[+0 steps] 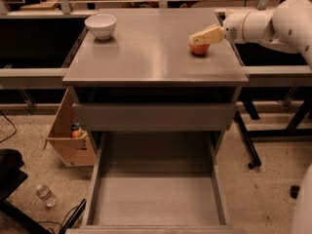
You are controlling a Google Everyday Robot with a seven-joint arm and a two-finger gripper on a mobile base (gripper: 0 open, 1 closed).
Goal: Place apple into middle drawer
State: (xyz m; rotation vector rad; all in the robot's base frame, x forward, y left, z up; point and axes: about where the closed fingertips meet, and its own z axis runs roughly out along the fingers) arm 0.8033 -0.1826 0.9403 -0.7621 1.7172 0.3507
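The apple (199, 48) is small and red-orange. It sits on the grey cabinet top (146, 52) near the right edge. My gripper (202, 37) reaches in from the right on a white arm (273, 23). It is right over the apple's top and covers its upper part. The middle drawer (156, 196) is pulled out wide at the bottom of the view. Its flat grey floor has nothing on it, and it lies well below and in front of the apple.
A white bowl (100, 25) stands at the cabinet top's left rear. A shut drawer front panel (153, 116) sits above the pulled-out drawer. A cardboard box (68, 138) and a water bottle (45, 194) are on the floor at left. Black table legs (246, 140) stand at right.
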